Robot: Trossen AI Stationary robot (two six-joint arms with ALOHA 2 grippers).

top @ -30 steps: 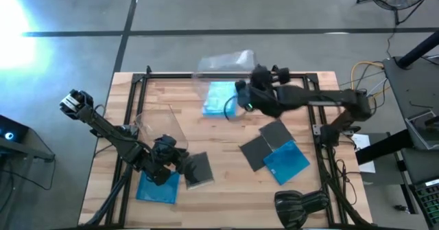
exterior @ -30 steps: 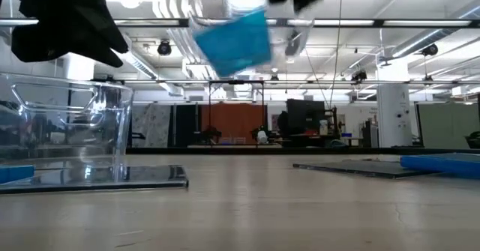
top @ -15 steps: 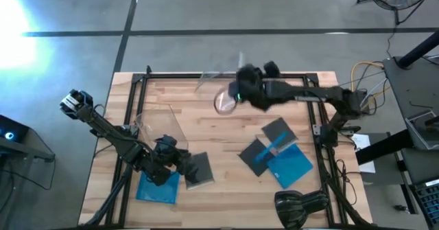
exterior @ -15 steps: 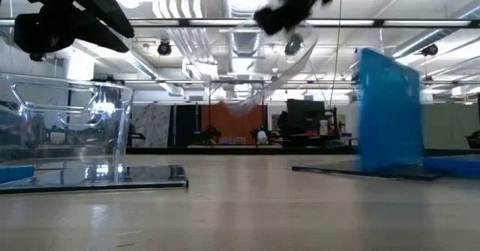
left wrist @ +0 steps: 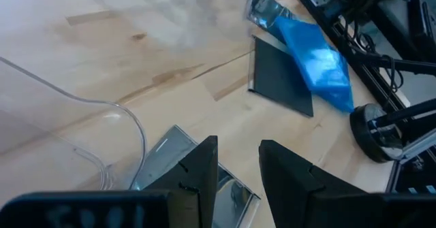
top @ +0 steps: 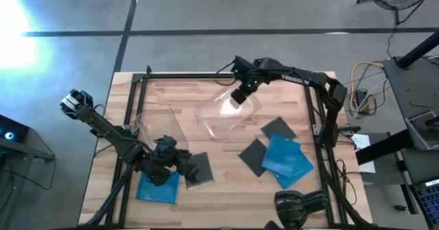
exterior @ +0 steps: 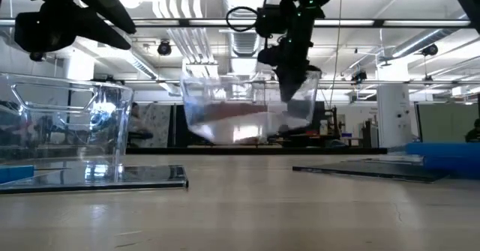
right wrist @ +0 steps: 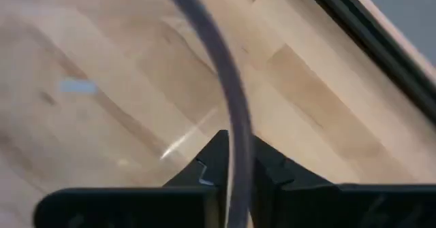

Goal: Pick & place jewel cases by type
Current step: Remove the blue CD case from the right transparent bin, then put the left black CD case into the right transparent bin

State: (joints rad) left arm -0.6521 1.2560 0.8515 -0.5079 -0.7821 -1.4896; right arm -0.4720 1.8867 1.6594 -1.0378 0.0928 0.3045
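My right gripper (top: 240,96) is shut on an empty clear plastic tray (top: 230,113), which it carries above the middle of the table. At the table's right, two overlapping blue jewel cases lie partly on two dark cases (top: 278,129) (top: 254,154). My left gripper (top: 168,163) hovers open at the near left, above a dark case (top: 199,168) that lies flat beside another blue case (top: 158,187). A second clear tray (top: 158,123) stands behind it. In the left wrist view the open fingers (left wrist: 238,167) point past the dark case (left wrist: 170,180). My right gripper pinches the tray's rim wall (right wrist: 235,146) between its two fingers, one inside the tray and one outside. The fingers come from above, pointing down (exterior: 289,64). The tray (exterior: 247,112) hangs below them, lifted clear of the table, opening upward and slightly tilted.
A black metal frame (top: 206,75) runs round the wooden table. A dark round object (top: 298,206) sits at the near right edge. Bare wood lies between the left tray and the pile of cases on the right.
My right gripper tipped the clear tray over and then turned it back upright, bringing it from the far edge toward the table's middle. The blue case slid out of it, stood briefly on edge on the right-hand cases, and now lies flat on them.
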